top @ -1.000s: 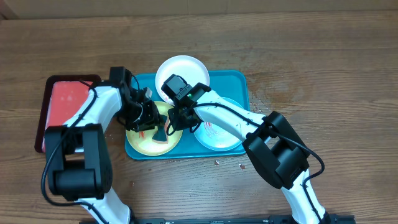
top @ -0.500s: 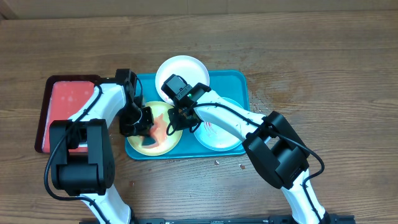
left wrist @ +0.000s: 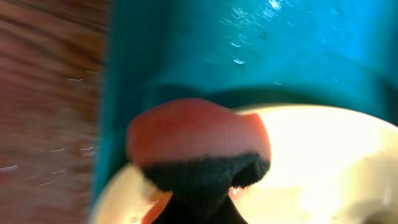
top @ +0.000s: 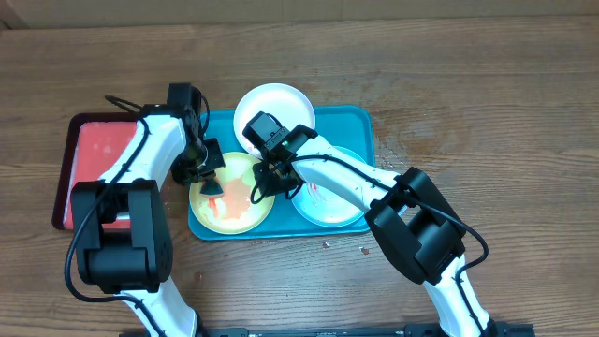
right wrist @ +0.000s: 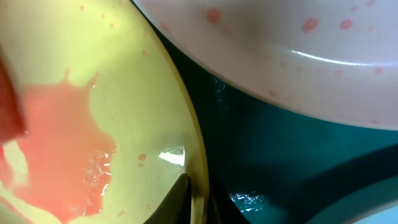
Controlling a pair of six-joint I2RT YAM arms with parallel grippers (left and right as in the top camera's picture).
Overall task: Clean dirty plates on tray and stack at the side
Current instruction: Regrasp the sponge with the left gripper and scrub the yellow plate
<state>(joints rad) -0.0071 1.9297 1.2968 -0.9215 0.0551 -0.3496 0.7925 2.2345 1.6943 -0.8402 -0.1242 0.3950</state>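
Note:
The yellow-green plate (top: pixel 231 204) lies at the left end of the teal tray (top: pixel 348 122), with a red smear (right wrist: pixel 62 162) on it. My right gripper (top: pixel 261 182) is shut on its right rim (right wrist: pixel 194 198). My left gripper (top: pixel 208 174) is shut on an orange sponge with a dark scrub side (left wrist: pixel 199 140), pressed on the plate's upper left part (left wrist: pixel 323 162). The white plate (top: pixel 273 105) overlaps the tray's back edge and shows red specks (right wrist: pixel 280 37). The light teal plate (top: pixel 329 202) lies at the tray's right, partly under my right arm.
A red tray with a dark rim (top: pixel 94 159) lies left of the teal tray, under my left arm. Bare wooden table (top: pixel 487 103) lies to the right and behind. Small crumbs (top: pixel 360 249) lie in front of the teal tray.
My left gripper has dragged the sponge from the plate's middle to its upper left. The right gripper has held the rim in place.

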